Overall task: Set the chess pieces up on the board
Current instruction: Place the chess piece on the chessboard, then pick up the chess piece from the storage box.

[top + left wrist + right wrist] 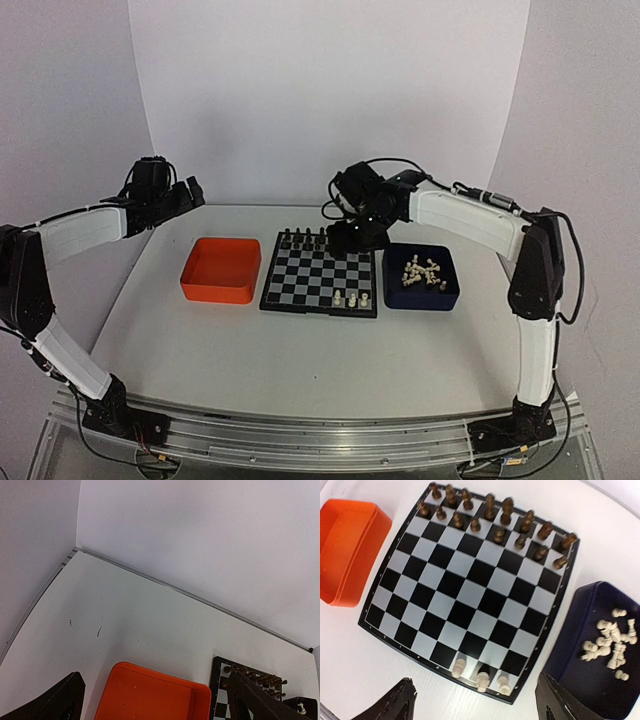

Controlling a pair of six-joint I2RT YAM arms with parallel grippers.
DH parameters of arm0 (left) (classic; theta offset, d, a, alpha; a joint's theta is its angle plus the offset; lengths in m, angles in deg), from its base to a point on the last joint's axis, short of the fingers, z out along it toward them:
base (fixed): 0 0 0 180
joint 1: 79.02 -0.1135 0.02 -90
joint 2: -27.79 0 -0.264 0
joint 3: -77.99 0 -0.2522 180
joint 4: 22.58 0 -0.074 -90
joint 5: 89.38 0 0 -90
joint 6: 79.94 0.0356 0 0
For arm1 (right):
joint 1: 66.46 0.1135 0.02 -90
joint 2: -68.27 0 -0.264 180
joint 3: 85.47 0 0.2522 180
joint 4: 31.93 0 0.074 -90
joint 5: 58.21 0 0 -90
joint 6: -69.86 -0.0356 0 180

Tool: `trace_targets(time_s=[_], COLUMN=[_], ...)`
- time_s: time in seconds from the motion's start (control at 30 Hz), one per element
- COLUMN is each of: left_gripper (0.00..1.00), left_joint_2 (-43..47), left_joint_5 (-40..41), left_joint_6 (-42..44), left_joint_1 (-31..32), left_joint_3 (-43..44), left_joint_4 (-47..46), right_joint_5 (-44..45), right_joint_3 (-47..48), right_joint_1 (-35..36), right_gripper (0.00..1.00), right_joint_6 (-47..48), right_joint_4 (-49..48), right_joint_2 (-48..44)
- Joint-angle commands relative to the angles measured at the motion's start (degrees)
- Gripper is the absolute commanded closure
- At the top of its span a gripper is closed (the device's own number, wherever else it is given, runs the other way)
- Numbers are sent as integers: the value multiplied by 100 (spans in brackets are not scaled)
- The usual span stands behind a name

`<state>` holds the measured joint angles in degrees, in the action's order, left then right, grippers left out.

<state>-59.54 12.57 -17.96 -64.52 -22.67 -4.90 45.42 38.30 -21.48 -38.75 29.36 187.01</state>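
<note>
Orange tray [215, 292] sitting left of centre on the worktop [300, 360]; dark blue tray [422, 298] sitting to the right, well apart from it. Black chess pieces [490, 517] standing upright in two rows of eight betw. the trays, toward the far side, looking brownish in the right wrist view. Worktop showing pale grey-white w/ a few small dark marks [99, 630] in the left wrist view. White walls [330, 90] rising behind & at both sides. Metal rail [320, 440] running along the near edge.
</note>
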Motion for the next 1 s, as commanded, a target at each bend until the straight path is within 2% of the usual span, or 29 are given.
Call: trace_targets(time_s=[0.0,0.33,0.5,0.6,0.73,0.97], left_gripper=[0,0,0,0,0,0], left_joint_2=[-23,-628,-980,-1162,-1384,-1458], left_joint_5=[-149,-423,-349,-321,-268,-134], left_joint_6=[133,392,180,61,-211,-345], left_joint_1=[-16,-17,-20,-26,-20,-23], left_joint_3=[359,1032,1249,1447,1982,1842], left_joint_4=[-215,-339,-523,-564,14,-343], right_joint_5=[41,-34,-832,-1133,-1251,-1093], right_joint_3=[-156,-1137,-1271,-1227,-1016,-534], right_joint_1=[-540,-1674,-2393,-2740,-3002,-3013], right_gripper=[17,15,17,21,32,45], right_joint_6=[72,-197,-431,-626,-687,-255], right_joint_4=[-33,-41,-33,-12,180,551], right_joint_2=[-670,-1311,-1099,-921,-657,133])
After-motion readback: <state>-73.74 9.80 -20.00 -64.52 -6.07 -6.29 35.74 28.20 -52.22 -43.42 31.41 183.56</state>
